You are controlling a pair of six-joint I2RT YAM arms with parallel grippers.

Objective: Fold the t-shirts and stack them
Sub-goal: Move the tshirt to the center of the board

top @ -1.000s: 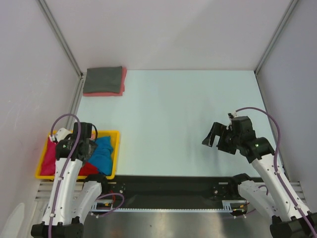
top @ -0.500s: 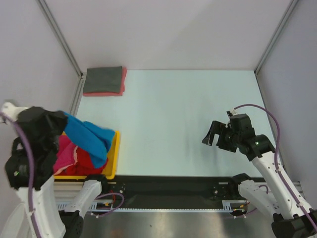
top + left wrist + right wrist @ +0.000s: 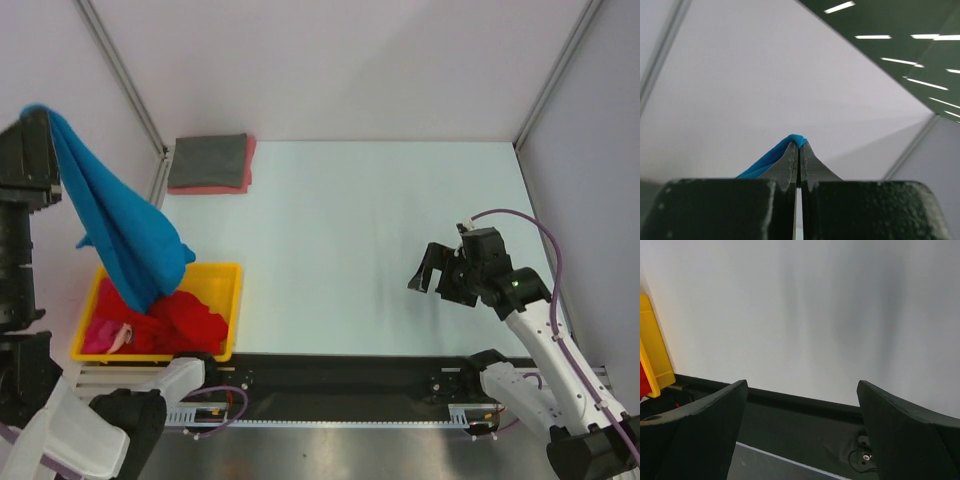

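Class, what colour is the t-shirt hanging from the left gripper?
Bright blue. The t-shirt shut in the left gripper shows best in the top external view.

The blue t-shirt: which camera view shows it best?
The top external view: the blue t-shirt hangs whole from the left gripper, down to the yellow bin. The left wrist view shows only a pinched fold; the right wrist view shows none.
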